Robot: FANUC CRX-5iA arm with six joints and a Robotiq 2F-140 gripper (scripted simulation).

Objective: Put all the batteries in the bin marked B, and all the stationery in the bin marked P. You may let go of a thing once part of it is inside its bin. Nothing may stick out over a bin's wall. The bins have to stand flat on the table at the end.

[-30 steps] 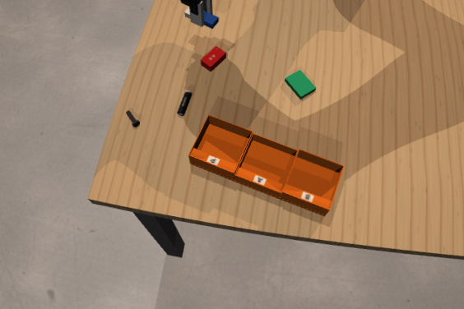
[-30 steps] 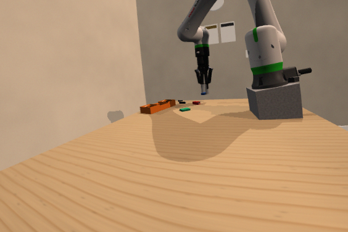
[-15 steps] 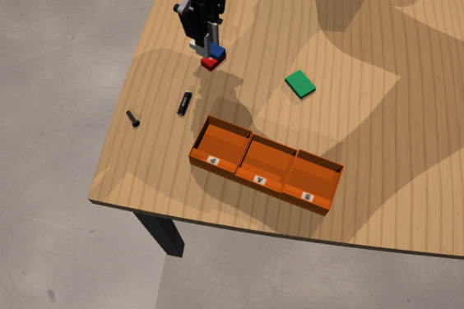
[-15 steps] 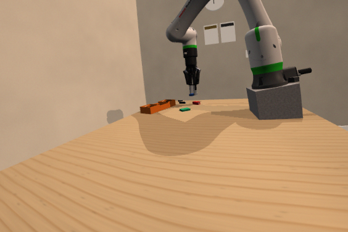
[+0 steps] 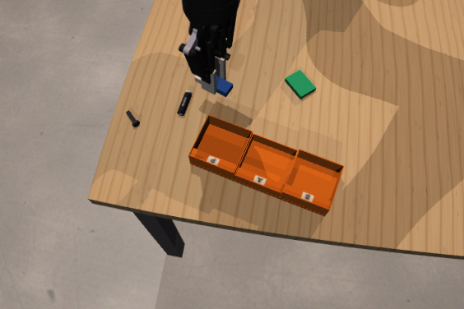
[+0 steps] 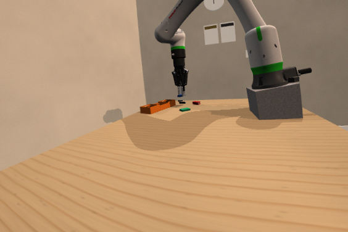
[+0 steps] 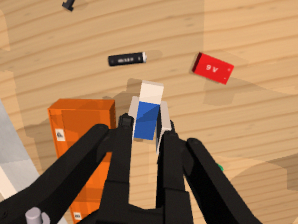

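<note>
Eraser (image 5: 225, 86) (image 6: 180, 95) (image 7: 148, 120) is hanging above the table (image 5: 370, 223) (image 6: 185, 171) (image 7: 260, 30), near bin P (image 5: 201, 161) (image 6: 173, 102) (image 7: 82, 104) but not over it. The gripper (image 5: 215, 81) (image 6: 181, 92) (image 7: 147, 109) is clamping it, a finger on each side, with the white end protruding. By its look it is counting as stationery, so bin P is presumably awaiting it.

None of the sorting is showing as done. Bin P is holding nothing visible in the top view, and neither are bin A (image 5: 257, 186), adjoining it, and bin B (image 5: 305, 203), at the far end of the row from bin P. All three are appearing to be standing flat.

Both batteries are remaining to be sorted. The black battery (image 5: 184, 103) (image 6: 182, 102) (image 7: 127, 59) is lying near bin P, towards its upper left in the top view. The 9V (image 6: 196, 102) (image 7: 214, 68) is lying farther from bin P, off to its upper right in the wrist view; the gripper is probably hiding it from above.

The bolt (image 5: 132, 118) (image 6: 180, 100) (image 7: 69, 5) is lying to the left of bin P in the top view, and is belonging to neither group. The green block (image 5: 300, 84) (image 6: 185, 109) is lying well apart from bin P, to its upper right from above; what it is, the views are not settling.
</note>
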